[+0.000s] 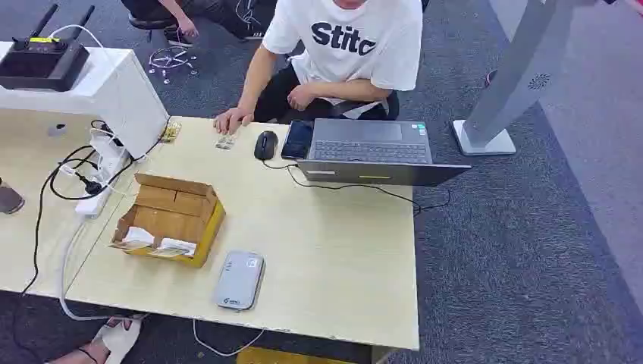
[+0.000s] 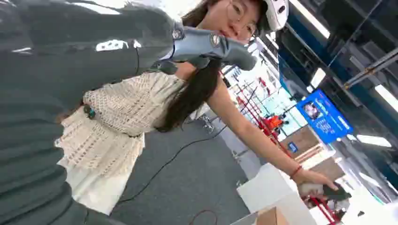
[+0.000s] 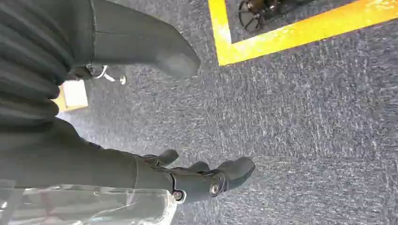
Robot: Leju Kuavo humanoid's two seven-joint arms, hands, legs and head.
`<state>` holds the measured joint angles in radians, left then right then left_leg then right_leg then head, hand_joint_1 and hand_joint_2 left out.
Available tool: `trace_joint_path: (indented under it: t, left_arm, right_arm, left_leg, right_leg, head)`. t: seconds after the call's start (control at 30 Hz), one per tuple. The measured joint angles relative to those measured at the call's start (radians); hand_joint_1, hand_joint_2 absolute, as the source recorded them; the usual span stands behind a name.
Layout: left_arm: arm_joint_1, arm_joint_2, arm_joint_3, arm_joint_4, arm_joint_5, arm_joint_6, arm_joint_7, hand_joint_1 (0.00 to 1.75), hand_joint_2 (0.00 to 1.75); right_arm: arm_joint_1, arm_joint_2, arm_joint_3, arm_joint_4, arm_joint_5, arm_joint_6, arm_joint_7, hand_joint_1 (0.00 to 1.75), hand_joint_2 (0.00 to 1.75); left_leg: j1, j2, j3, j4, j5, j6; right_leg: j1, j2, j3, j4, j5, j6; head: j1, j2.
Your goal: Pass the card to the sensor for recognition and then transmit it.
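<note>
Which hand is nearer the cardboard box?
Left, probably: the left hand is raised with the cardboard box corner in sight; the right hand hangs over carpet by yellow tape.

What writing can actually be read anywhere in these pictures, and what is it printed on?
"Stitc": black letters on the seated person's white T-shirt; the word's end is hidden by a fold.
Small mark on the grey sensor on the table: too small to read.
Labels in the cardboard box: blurred.
Blue wall screen and blue sign in the left wrist view: too blurred to read.
</note>
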<state>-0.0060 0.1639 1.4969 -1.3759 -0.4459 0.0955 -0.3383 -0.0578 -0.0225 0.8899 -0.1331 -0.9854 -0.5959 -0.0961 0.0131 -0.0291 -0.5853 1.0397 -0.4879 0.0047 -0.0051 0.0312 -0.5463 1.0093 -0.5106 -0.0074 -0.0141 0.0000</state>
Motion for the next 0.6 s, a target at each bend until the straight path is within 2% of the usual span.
trace_joint_path:
  t: [0.03,0.07,0.17,0.2,0.27,0.3,0.43,0.6]
  left_arm:
    - [-0.006,0.034,-0.008,-0.016,-0.003,-0.005,-0.008,0.00,1.75]
    - [-0.019,0.071,-0.066,-0.033,-0.009,-0.017,-0.017,0.00,1.75]
    - [-0.032,0.104,-0.181,-0.050,-0.009,-0.005,-0.016,0.00,1.75]
    - [-0.040,0.112,-0.228,-0.061,-0.008,0.016,0.002,0.00,1.75]
    - [-0.051,0.134,-0.414,-0.085,-0.010,0.124,0.069,0.00,1.75]
    - [-0.061,0.138,-0.519,-0.095,-0.028,0.142,0.085,0.00,1.75]
    - [-0.093,0.140,-0.790,-0.119,-0.154,0.148,0.133,0.00,1.75]
    - [-0.134,0.138,-1.010,-0.127,-0.241,0.141,0.163,0.00,1.75]
  right_arm:
    - [0.000,0.000,0.004,0.000,0.001,0.002,0.000,0.00,1.75]
    - [-0.001,0.000,0.017,0.000,0.001,0.011,0.005,0.00,1.75]
    - [-0.006,0.000,0.025,0.002,0.001,0.019,0.015,0.00,1.75]
    - [-0.009,-0.002,0.036,0.004,0.001,0.022,0.028,0.00,1.75]
    - [-0.013,-0.010,0.061,0.006,0.001,0.046,0.073,0.00,1.75]
    - [-0.013,-0.012,0.068,0.006,0.001,0.057,0.080,0.00,1.75]
    - [-0.013,-0.028,0.091,0.009,-0.004,0.095,0.082,0.00,1.75]
    - [-0.005,-0.058,0.109,0.015,-0.005,0.142,0.073,0.00,1.75]
  left_leg:
    - [-0.002,0.002,0.003,0.000,0.000,-0.001]
    - [0.002,0.000,0.002,0.001,0.000,-0.001]
    - [0.000,0.001,0.003,0.001,0.001,-0.001]
    - [0.002,0.002,0.003,0.001,0.001,-0.001]
    - [0.000,-0.002,0.002,0.001,0.002,-0.001]
    - [-0.001,-0.004,0.002,0.001,0.003,0.000]
    - [-0.001,-0.003,0.001,0.001,0.005,0.000]
    - [-0.002,-0.001,0.000,0.002,0.005,0.000]
  right_leg:
    - [-0.001,0.002,-0.003,0.001,0.000,0.000]
    - [0.001,0.001,-0.002,-0.001,0.000,0.000]
    - [0.000,0.001,-0.005,-0.001,0.001,-0.001]
    - [0.001,0.002,-0.004,-0.001,0.001,-0.001]
    - [0.001,-0.002,-0.002,-0.001,0.002,-0.001]
    - [0.001,-0.004,-0.001,0.000,0.002,-0.001]
    - [0.000,-0.002,-0.001,0.000,0.006,0.000]
    - [-0.001,-0.001,-0.002,-0.001,0.006,0.000]
  head:
    - [0.000,0.000]
    - [0.002,0.000]
    - [0.000,0.000]
    - [-0.003,0.000]
    - [0.001,0.000]
    - [0.000,0.000]
    - [0.001,0.000]
    - [0.001,0.000]
